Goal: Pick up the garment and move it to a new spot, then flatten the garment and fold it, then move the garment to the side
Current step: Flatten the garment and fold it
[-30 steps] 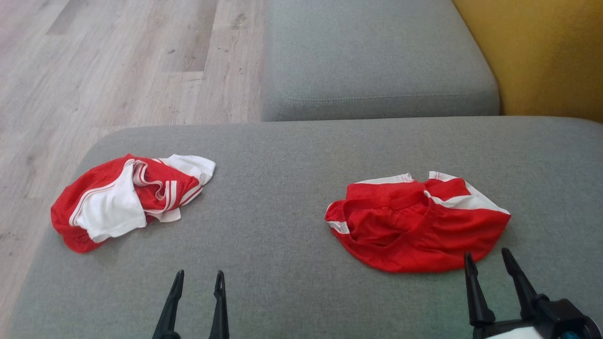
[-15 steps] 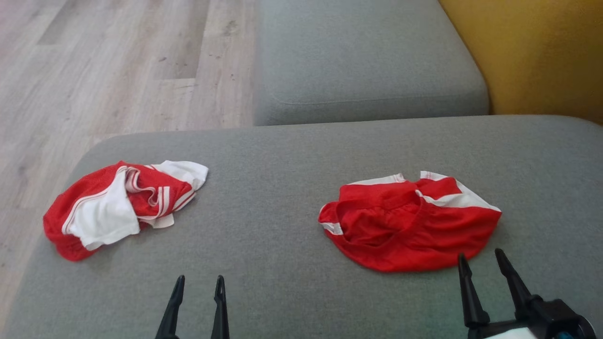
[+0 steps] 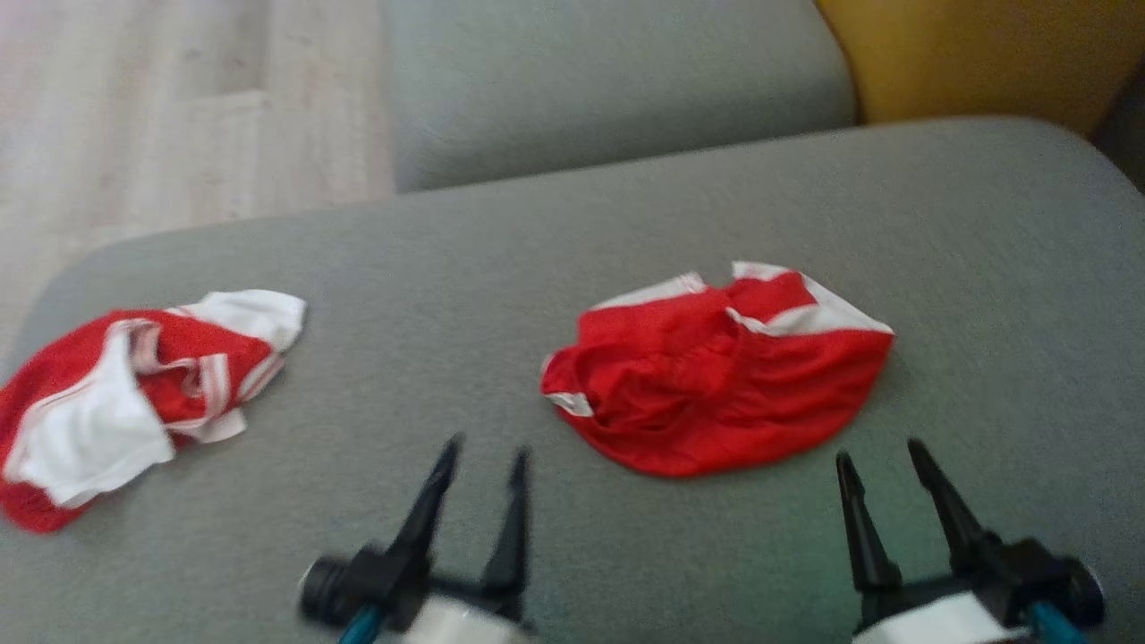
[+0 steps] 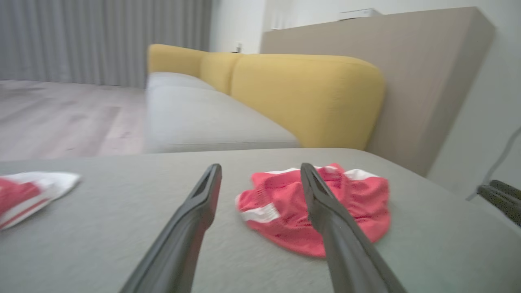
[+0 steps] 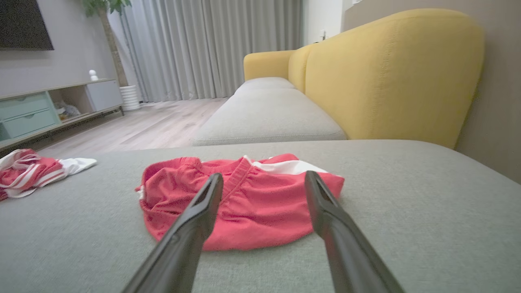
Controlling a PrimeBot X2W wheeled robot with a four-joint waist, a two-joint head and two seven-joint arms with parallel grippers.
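Red and white, the jersey T-shirt (image 3: 116, 402) lies crumpled and untouched at the far left end of the grey sofa cushion (image 3: 402, 295). It sits nearer the picture's edge than a second ago only because my head camera has swung right; the cloth itself has not stirred. Next along, my left gripper (image 3: 486, 450) has pushed forward into the head view, wrist now showing and blurred with motion, fingers spread wide and holding nothing. Its own wrist view looks toward the red mesh shorts (image 3: 716, 394), with the jersey off at that view's left edge. The shorts rest mid-cushion, well apart from the jersey. Furthest right, my right gripper (image 3: 877, 452) hovers just short of the shorts' near hem, likewise wide open and empty. I judge the pick-up has not begun, and the left arm must reach forward and right to the shorts.
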